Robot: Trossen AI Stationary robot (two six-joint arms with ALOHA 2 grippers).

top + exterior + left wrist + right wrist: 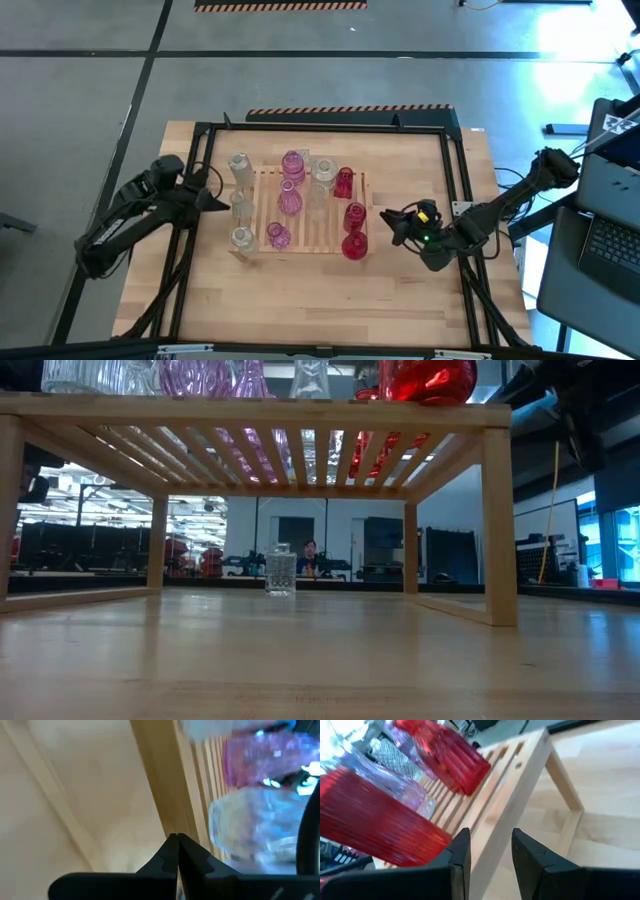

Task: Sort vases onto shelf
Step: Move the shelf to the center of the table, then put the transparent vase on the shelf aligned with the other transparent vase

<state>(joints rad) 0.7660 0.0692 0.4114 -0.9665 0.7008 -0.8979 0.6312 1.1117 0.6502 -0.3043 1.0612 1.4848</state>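
Vases are standing on the wooden shelf (pixel 300 235) in the middle of the surface (pixel 330 300), as I am seeing from above: clear ones (pixel 240 168) along the left side, pink ones (pixel 291 165) in the middle, red ones (pixel 355 218) on the right. My left end effector (pixel 218 200) is sitting just beside the shelf's left edge, fingers pressed together and holding nothing. My right end effector (pixel 390 222) is sitting near the red vases, fingers narrowly apart and empty.

Low down, I am looking under the shelf (pixel 250 410); one clear vase (pixel 281 571) is standing on the surface (pixel 320 660) behind it.

Left wrist: closed fingertips (pixel 170 845) are pointing at the shelf rail (pixel 160 785).

Right wrist: slightly parted fingers (pixel 460 855) are facing a red vase (pixel 375 820) on the slats.
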